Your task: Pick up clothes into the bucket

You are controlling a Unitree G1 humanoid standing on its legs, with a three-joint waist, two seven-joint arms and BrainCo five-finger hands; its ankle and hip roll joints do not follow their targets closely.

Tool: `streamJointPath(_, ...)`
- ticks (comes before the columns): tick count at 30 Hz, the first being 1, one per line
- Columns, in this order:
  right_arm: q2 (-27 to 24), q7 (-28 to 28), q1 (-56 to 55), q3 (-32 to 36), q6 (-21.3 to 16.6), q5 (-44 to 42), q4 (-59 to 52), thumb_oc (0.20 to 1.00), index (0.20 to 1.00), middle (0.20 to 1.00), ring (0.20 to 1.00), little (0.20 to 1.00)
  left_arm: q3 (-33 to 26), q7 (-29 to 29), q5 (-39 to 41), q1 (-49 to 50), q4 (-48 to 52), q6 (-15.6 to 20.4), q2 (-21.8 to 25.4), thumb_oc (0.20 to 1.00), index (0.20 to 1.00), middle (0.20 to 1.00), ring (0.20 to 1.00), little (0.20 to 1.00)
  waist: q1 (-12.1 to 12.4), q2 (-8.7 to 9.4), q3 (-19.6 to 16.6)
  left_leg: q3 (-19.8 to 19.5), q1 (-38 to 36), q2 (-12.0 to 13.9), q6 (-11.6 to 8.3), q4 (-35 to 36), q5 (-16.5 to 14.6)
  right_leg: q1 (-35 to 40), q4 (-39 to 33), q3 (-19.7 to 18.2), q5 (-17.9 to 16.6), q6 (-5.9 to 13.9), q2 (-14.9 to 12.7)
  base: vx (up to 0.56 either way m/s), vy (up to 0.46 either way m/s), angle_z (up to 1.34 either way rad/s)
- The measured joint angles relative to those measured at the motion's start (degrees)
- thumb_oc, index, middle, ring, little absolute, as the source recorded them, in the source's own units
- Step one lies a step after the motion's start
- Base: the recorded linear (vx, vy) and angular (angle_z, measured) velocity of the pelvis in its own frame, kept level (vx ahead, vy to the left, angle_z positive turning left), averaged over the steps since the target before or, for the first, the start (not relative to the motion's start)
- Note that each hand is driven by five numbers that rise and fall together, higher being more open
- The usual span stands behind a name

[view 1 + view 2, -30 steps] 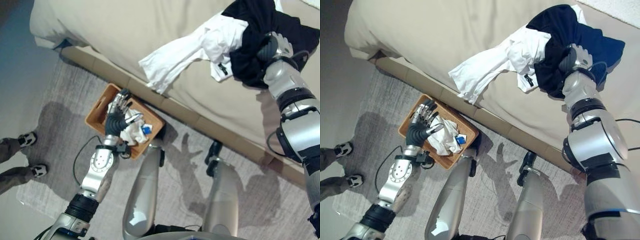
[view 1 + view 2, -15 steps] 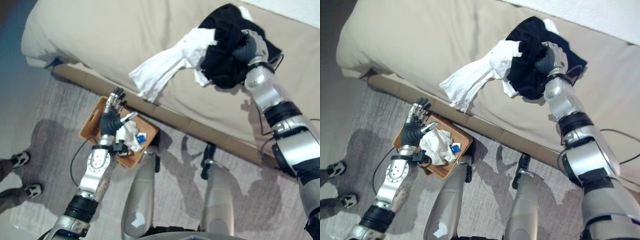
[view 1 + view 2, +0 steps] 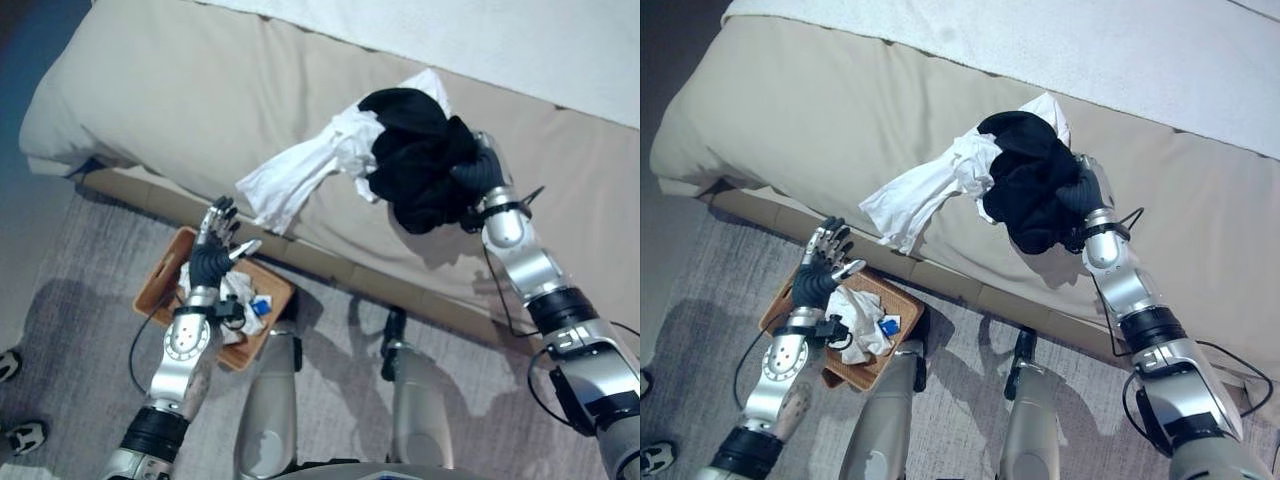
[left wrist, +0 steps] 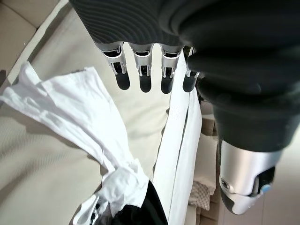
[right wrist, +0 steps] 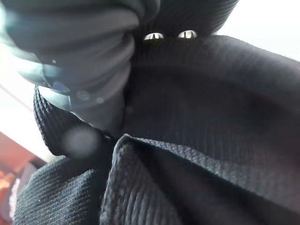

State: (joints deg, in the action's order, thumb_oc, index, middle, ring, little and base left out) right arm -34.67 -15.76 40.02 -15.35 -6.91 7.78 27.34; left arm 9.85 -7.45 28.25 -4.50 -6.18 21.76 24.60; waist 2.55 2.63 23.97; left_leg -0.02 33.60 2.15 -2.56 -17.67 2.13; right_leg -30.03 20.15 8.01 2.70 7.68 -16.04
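Holding the black garment [image 3: 1030, 190] bunched in my right hand [image 3: 1081, 193], fingers curled into the cloth above the bed [image 3: 840, 110]; the right wrist view confirms dark ribbed fabric pressed against the palm and fingers. A white garment [image 3: 930, 190] lies on the bed under the black one and trails off toward the mattress edge, its free end lying on the beige cover. Whether my fingers grip the white cloth as well cannot be told.

Step in hand, by my judgement: the lift is still under way and the carry to the container comes after. The wooden basket [image 3: 160, 283] stands on the carpet [image 3: 90, 260] at the foot of the bed, well apart from the held bundle and below it, toward my left. It already holds crumpled white cloth [image 3: 858, 322].

My left hand [image 3: 212, 258] hangs above the basket with fingers straight and spread, holding nothing.

Next move calls for raising the black garment further, away from the white one. Risk noted: the white garment may slip free in transit.

A person's shoes [image 3: 20, 437] show at the carpet's edge.
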Motion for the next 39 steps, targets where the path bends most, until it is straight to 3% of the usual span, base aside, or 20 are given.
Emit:
streamJointPath(14, 2.0, -5.1, 1.0, 4.1, -0.2, 1.6, -0.8, 0.200, 0.200, 0.200, 0.200, 0.200, -0.2, -0.5, -0.5, 0.1, -0.2, 0.0, -1.1, 1.000, 1.000, 1.000, 1.000, 1.000, -0.1, -0.06, 0.0, -0.1, -1.2, -0.1, 0.07, 0.4, 0.0, 1.7, -0.7, 0.5, -0.2, 0.32, -0.1, 0.01, -0.005, 0.00)
streamJointPath(23, 2.0, -8.4, -1.9, 10.9, -1.9, 2.9, -12.7, 0.200, 0.200, 0.200, 0.200, 0.200, -0.3, -1.1, -0.5, 0.1, -0.4, 0.1, -1.3, 1.000, 1.000, 1.000, 1.000, 1.000, -0.2, -0.15, 0.0, 0.0, -2.4, 0.0, 0.05, 1.2, 0.0, 3.2, -2.2, 0.5, -0.5, 0.55, 0.1, 0.01, -0.004, 0.00)
streamJointPath(32, 1.0, -8.5, -3.2, 12.7, -4.6, 2.7, -18.6, 0.200, 0.200, 0.200, 0.200, 0.200, -0.4, -1.0, -0.7, 0.5, -0.4, 0.1, -1.9, 1.000, 1.000, 1.000, 1.000, 1.000, -0.4, -0.16, -1.1, 0.2, -8.3, 0.4, 0.01, 3.7, 0.0, 9.7, -6.1, 1.1, -1.2, 0.66, 0.8, 0.06, -0.027, -0.01)
streamJointPath(39, -2.4, -5.3, -3.0, 12.6, -6.0, -4.8, -18.7, 0.200, 0.200, 0.200, 0.200, 0.200, -2.1, -0.7, -2.8, 2.1, -0.4, 0.0, -2.1, 1.000, 1.000, 1.000, 1.000, 1.000, -0.7, 0.53, -4.5, 0.9, -15.5, 0.9, -0.01, 7.5, 0.0, 18.1, -13.1, 2.0, -3.4, 0.77, 1.8, 0.06, -0.022, -0.03)
